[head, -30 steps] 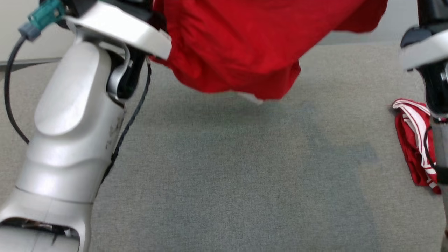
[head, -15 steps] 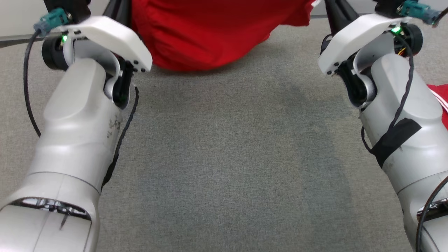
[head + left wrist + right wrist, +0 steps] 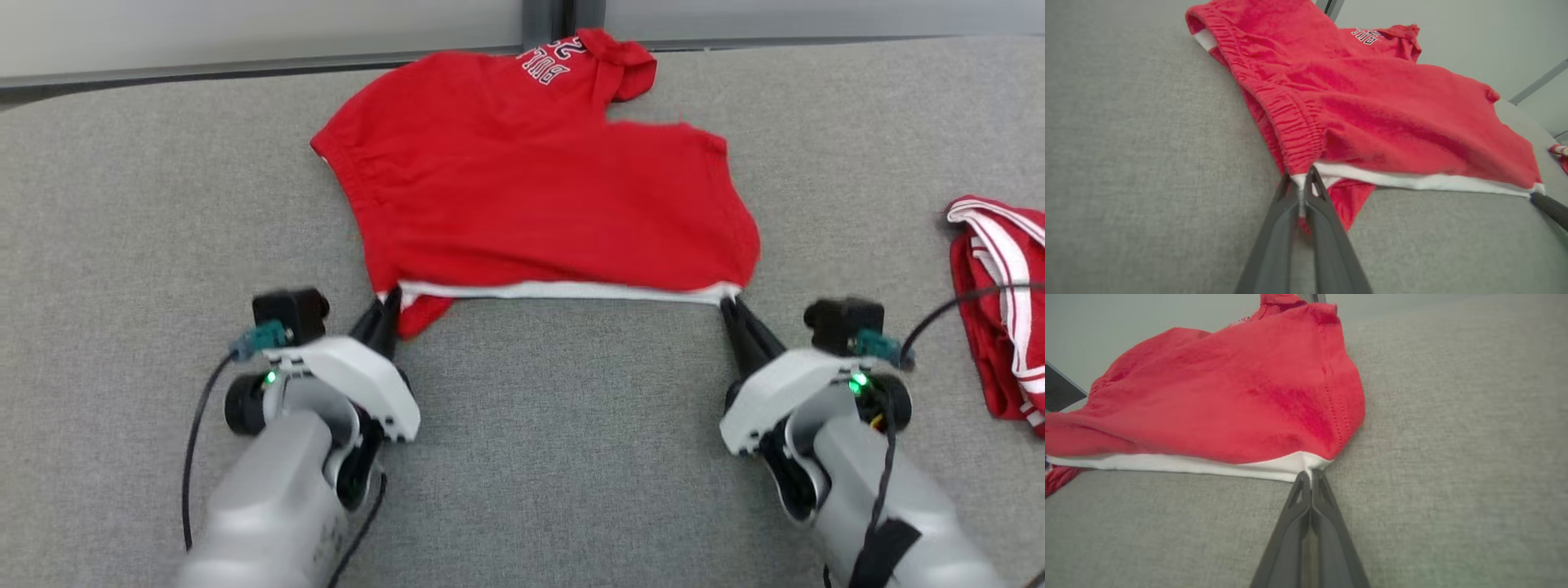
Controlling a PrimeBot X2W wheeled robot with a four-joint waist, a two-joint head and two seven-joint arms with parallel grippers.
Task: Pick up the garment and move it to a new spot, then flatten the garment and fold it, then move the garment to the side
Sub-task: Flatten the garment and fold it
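Open grey woven surface [image 3: 555, 457] faced you; left gripper [image 3: 392, 304] and right gripper [image 3: 727, 306] clamped the red garment [image 3: 531, 196] by its white hem.

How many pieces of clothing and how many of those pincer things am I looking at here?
Clothing: 2, the spread red garment and the red-and-white striped bundle.
Pincers: 2, the left pincer and the right pincer, both shut on that garment's white edge.
Total: 4.
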